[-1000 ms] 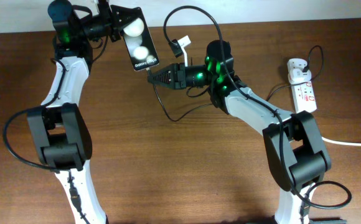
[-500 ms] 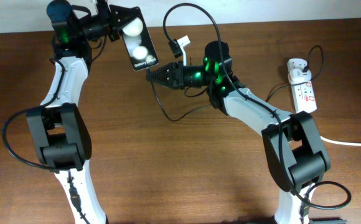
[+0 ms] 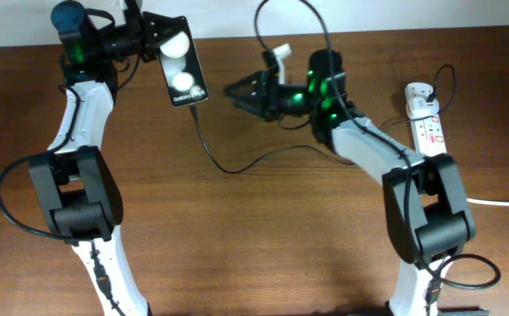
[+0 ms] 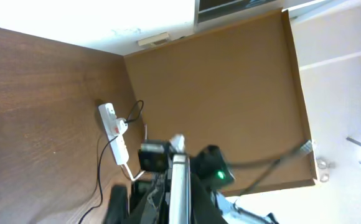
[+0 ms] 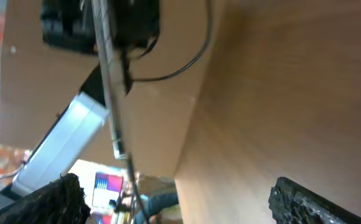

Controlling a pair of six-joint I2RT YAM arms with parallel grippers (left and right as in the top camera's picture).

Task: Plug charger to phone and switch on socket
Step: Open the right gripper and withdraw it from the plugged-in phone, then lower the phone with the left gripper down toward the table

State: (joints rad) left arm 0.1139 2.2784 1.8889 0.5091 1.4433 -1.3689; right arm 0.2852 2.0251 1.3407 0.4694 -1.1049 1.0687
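Left pincer clasps phone; charger seemingly plugged in; right pincer spread

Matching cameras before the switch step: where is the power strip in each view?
Overhead: power strip lies at the far right of the table, white adapter plugged in at its top end.
Left wrist: power strip sits left of centre, on the wood.
Right wrist: not in view.
Shared landmark: the black charger cable, seen in all three.
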